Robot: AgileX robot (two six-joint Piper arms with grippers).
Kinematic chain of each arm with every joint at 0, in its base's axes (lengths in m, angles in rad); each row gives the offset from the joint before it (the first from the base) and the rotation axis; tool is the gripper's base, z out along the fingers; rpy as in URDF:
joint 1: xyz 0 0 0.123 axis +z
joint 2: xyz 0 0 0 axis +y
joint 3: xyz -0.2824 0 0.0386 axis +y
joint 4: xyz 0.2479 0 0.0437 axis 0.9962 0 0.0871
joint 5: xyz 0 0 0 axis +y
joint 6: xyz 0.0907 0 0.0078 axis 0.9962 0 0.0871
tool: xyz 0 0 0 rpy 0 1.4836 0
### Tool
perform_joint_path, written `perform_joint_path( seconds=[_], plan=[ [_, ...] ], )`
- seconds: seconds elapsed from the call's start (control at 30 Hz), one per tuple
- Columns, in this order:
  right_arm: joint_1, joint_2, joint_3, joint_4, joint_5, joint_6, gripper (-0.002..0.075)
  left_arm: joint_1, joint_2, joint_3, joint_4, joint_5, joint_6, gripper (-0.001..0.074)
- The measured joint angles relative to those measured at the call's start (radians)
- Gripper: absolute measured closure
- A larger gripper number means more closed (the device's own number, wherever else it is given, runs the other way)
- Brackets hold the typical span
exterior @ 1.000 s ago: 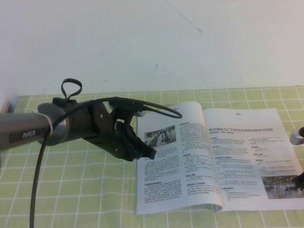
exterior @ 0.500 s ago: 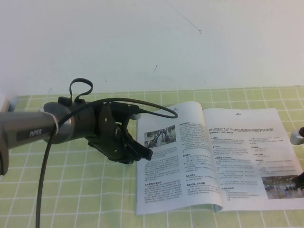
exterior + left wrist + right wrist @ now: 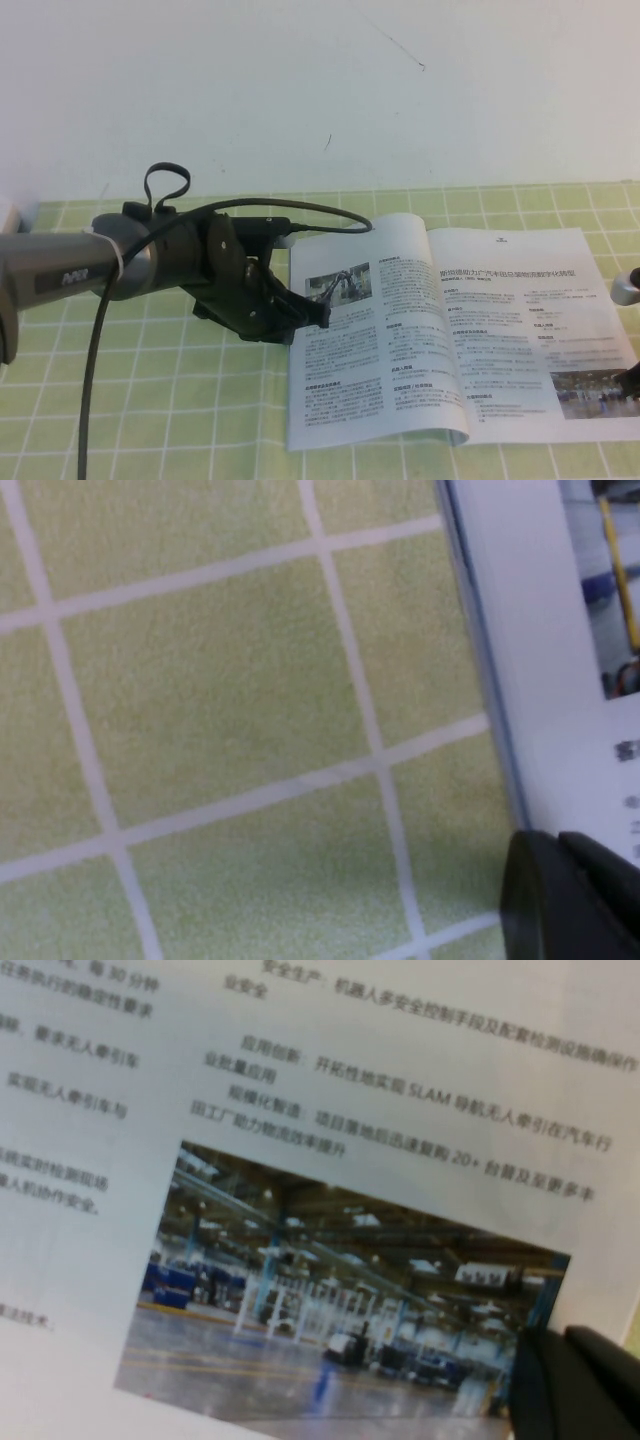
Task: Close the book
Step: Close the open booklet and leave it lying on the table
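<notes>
Book (image 3: 450, 330) lying open and flat on the right half of the bench (image 3: 150, 400), its thin glossy pages printed with columns of text and small photos, the left page humped near the spine. The bench wears a green cloth checked with white lines. The left gripper (image 3: 318, 316), black and tapered, has moved right since a second ago and now meets the left page's outer edge. The right gripper (image 3: 634, 383) sits at the book's right edge. Whether either pair of jaws is apart cannot be told.

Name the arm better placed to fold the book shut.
Probably left: the left gripper is at the book's left page edge; the right gripper is by the right page's outer corner.
</notes>
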Motion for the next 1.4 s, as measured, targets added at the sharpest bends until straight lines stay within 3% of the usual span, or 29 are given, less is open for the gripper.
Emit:
perform_joint_path(
  seconds=[0.17,0.5,0.7,0.93,1.1,1.27,1.4],
  plan=[
    [0.0,0.0,-0.001,0.0,0.002,0.0,0.0729,-0.039,0.01,-0.009,-0.092,-0.022,0.067,0.0738],
    [0.0,0.001,-0.002,0.0,0.009,0.0,0.0729,-0.21,0.083,-0.15,-0.341,0.007,0.189,0.0738],
    [0.0,0.001,-0.002,0.0,0.009,0.0,0.0729,-0.238,0.164,-0.311,-0.514,-0.009,0.275,0.0738],
    [0.0,-0.013,-0.002,0.0,0.009,0.002,0.0729,-0.242,0.248,-0.533,-0.695,0.187,0.548,0.0738],
    [0.0,-0.084,0.006,-0.062,0.09,0.041,0.0729,-0.244,0.199,-0.683,-0.53,0.301,0.527,0.0738],
    [0.0,-0.251,-0.049,-0.24,0.175,0.145,0.0729,-0.248,0.123,-0.795,-0.11,0.426,0.307,0.0738],
    [0.0,-0.405,-0.122,-0.286,0.229,0.204,0.0729,-0.248,0.058,-0.856,0.25,0.575,0.114,0.0738]
  ],
)
